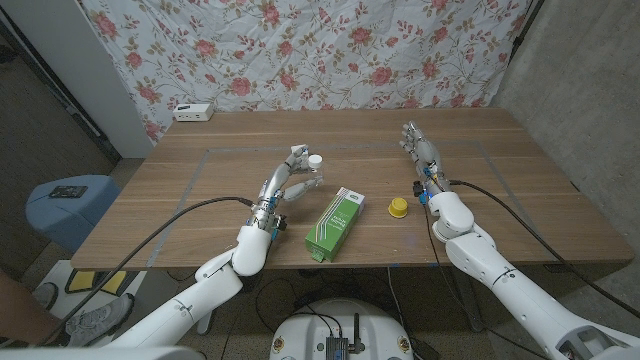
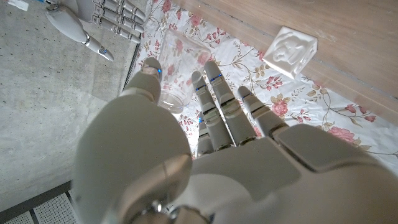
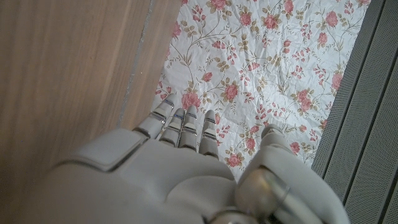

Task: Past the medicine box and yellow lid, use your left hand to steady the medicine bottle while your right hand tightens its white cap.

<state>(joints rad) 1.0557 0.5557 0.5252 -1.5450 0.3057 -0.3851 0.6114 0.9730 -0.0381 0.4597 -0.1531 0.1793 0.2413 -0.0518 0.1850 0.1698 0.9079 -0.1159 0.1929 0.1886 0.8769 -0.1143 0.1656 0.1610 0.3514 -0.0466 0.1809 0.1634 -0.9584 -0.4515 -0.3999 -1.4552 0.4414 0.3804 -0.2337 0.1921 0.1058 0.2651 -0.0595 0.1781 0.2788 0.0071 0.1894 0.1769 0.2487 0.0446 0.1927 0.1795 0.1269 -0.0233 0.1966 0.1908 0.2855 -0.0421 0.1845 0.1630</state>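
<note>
Head view, left fingers: curled around the medicine bottle [image 1: 312,172], thumb on one side, the others on the far side.
Left hand [image 1: 290,180]: holds the bottle upright above the table [image 1: 200,190], left of the centre.
Left wrist view: fingers [image 2: 214,93] and thumb close on the clear bottle body [image 2: 174,81]; a white device [image 2: 289,50] lies on the table beyond.
White cap [image 1: 315,159]: sits on top of the bottle, above the fingers.
Right fingers [image 1: 415,140]: straight and close together, holding nothing.
Right hand [image 1: 425,160]: well apart from the bottle, on the table's right side.
Yellow lid [image 1: 398,207]: just beside the right wrist.
Medicine box [image 1: 334,223]: green and white, lying between the bottle and the yellow lid, nearer the front edge.
Backdrop: floral cloth [image 1: 330,50] behind the table.
</note>
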